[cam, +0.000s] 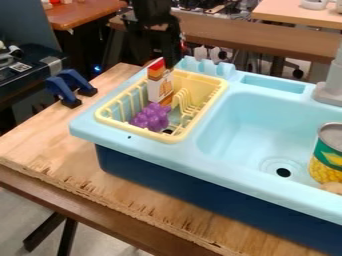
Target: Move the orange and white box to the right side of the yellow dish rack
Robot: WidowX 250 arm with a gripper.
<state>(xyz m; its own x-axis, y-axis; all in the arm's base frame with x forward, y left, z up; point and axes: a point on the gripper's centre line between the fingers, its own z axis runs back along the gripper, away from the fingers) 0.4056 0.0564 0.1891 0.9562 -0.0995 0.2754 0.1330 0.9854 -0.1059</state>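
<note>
Under everything, bare wooden worktop (40, 145). On top of that, toy sink unit (167, 154), light blue above, dark blue below, with deep basin (254, 115) on the right. Black gripper (172, 60) above the left part, pointing down, close by the carton's top. Contact or gap, cannot tell. Jaws: wide, narrow or gripping, cannot tell either. Yellow dish rack (133, 129) below, on the unit's left end. Blue clamp-like piece (70, 85) on the wood, off the unit's left side. Corn can (327, 155) at the basin's right, near the drain hole.

Next size down: orange, red and white carton (160, 82), standing roughly upright inside the rack, toward the back. Probably light, thin-walled, fairly stiff at edges, softer mid-panel; smooth faces, so likely a bit slippery. Best held across the narrow sides, upper half, square-on, light squeeze. Too hard could dent, too high could tip. Purple grape cluster (151, 117) just in front, in the same rack. Keep clear of that and the rack walls.
</note>
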